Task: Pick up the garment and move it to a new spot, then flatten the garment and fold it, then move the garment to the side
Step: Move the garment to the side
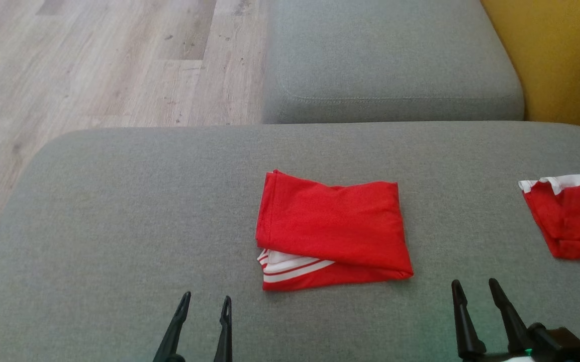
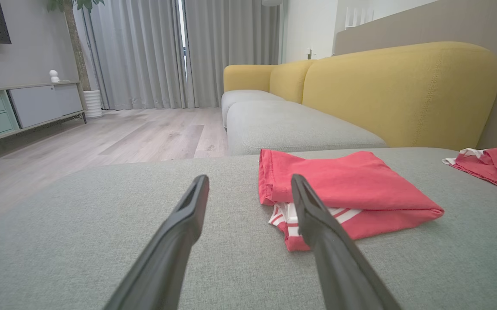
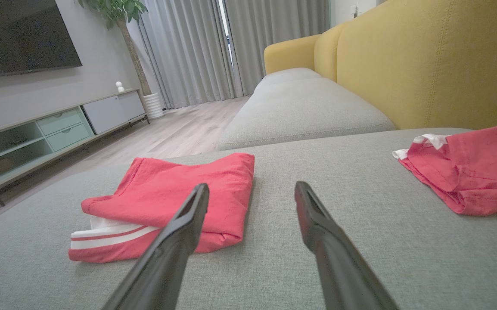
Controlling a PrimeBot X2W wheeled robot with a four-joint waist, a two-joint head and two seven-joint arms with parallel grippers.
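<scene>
Folded garment (image 1: 332,231) rests mid couch seat (image 1: 119,201)
Left gripper (image 1: 207,296) and right gripper (image 1: 473,281) sit spread and empty just short of it, likely placed to slide it aside.

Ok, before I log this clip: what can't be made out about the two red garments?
- Second red garment: cut off by the right edge in the head view and both wrist views; its full shape is unknown.
- Folded garment: lower layers hidden under its top fold; in the left wrist view a finger of the left gripper covers part of the striped hem.
</scene>
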